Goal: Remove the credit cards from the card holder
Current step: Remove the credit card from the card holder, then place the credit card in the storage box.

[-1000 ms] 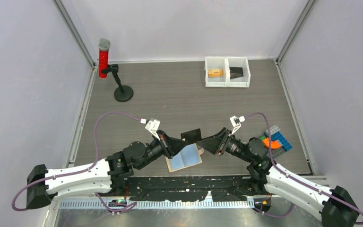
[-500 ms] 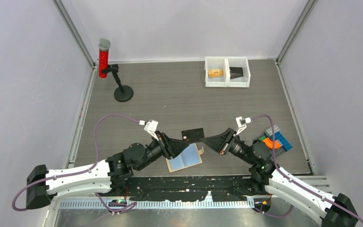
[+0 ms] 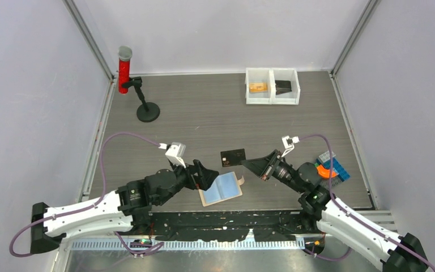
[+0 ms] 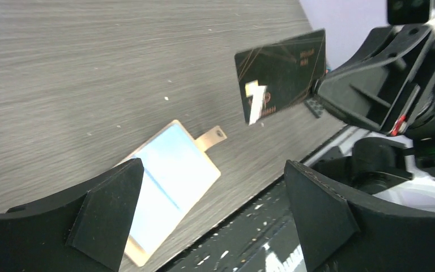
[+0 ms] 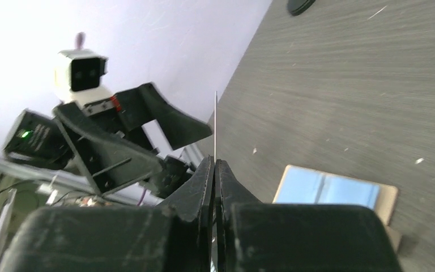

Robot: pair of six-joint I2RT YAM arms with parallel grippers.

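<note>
The card holder (image 3: 222,188) lies open on the table near the front edge, tan with glossy blue pockets facing up; it also shows in the left wrist view (image 4: 170,181) and the right wrist view (image 5: 334,190). A dark credit card (image 3: 233,157) hangs in the air above it, pinched at its right edge by my right gripper (image 3: 248,164), which is shut on it. From the left wrist the card (image 4: 280,73) faces me; from the right wrist it is edge-on (image 5: 216,124). My left gripper (image 3: 209,173) is open, left of the card and apart from it.
A white two-part bin (image 3: 272,72) at the back holds an orange-tan block (image 3: 257,87) and a dark item (image 3: 284,86). A red cylinder (image 3: 124,69) and a black stand (image 3: 148,111) are at the back left. Blue and orange blocks (image 3: 329,167) lie at the right.
My left gripper let go of the card, opened wide and drew back to the left. The right gripper closed on the card's other edge and now holds it alone.
</note>
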